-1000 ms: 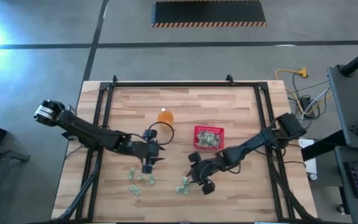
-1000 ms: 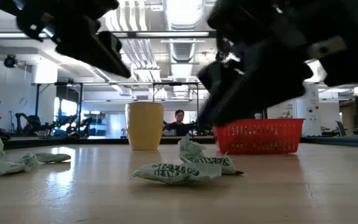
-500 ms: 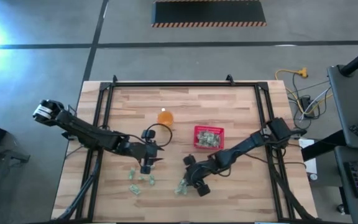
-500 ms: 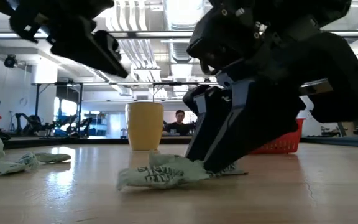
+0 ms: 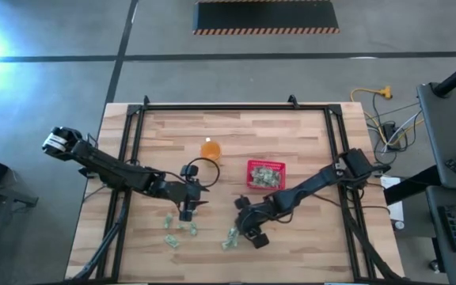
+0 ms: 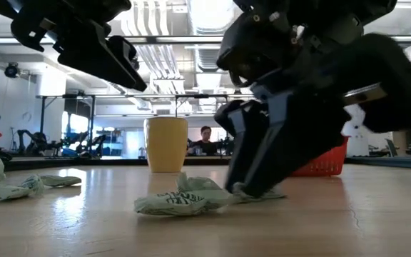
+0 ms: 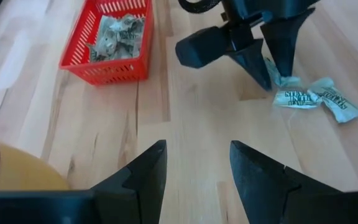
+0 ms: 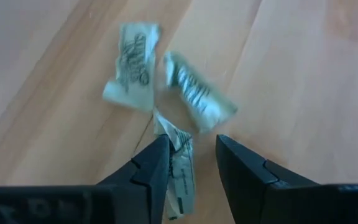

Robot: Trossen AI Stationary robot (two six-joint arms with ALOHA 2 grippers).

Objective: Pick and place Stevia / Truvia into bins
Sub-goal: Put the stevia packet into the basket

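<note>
Stevia packet (image 8: 180,163) lies on the table (image 5: 307,150) between my right gripper's (image 8: 188,163) parted fingers, not yet clenched — pick step; next, close, lift, carry to red basket (image 5: 265,175); left gripper (image 7: 196,165) hovers released.

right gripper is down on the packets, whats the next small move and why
Probably close. The right gripper sits low on the table with its fingers apart, and one green-and-white packet lies between them in the right wrist view. Two more packets lie just beyond. Once it grips, it could lift toward the red basket, which already holds packets. The left gripper hovers open nearby.
</note>
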